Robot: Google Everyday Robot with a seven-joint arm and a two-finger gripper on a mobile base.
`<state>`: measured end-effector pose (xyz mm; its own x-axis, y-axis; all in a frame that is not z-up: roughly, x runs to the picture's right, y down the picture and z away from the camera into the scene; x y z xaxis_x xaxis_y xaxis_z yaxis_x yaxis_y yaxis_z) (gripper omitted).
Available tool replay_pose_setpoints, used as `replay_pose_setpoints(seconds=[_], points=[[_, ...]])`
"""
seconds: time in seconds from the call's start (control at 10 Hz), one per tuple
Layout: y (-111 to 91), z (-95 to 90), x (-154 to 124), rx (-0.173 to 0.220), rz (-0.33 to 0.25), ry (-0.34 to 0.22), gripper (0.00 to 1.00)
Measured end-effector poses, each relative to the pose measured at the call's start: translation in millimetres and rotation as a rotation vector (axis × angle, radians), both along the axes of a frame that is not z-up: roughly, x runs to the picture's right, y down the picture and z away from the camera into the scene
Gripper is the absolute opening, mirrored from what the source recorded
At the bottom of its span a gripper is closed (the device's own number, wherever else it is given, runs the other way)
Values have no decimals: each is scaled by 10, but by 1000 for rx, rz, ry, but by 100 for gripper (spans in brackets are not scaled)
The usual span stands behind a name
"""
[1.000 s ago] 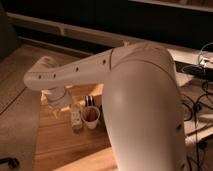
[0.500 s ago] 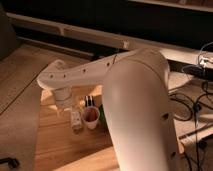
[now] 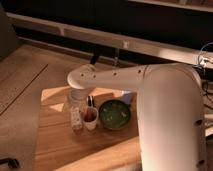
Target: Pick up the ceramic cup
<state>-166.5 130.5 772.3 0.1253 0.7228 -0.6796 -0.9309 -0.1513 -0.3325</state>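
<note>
The ceramic cup is small and cream-white with a reddish-brown inside. It stands upright on the wooden table. My gripper hangs from the white arm and is well above the table, over the cup's left side. The wide dark green bowl sits just right of the cup. A small pale blue object lies behind the bowl, partly hidden by the arm.
The bulky white arm body fills the right side and hides that part of the table. The table's left edge drops to a grey floor. A dark wall with a pale rail runs behind.
The arm's forearm has swung down and to the right, uncovering the green bowl. The gripper has moved down and right towards the cup, and the cup has not moved.
</note>
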Motion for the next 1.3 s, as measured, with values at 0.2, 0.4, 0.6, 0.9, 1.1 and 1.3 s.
replay_pose_setpoints(seconds=[0.2, 0.4, 0.6, 0.9, 1.1, 1.3], points=[[186, 72, 211, -47, -27, -9, 65], [320, 119, 354, -93, -78, 14, 64], [408, 192, 503, -135, -156, 86, 46], [330, 233, 459, -131, -217, 142, 21], [186, 191, 325, -107, -265, 165, 2], [51, 53, 96, -86, -316, 170, 0]])
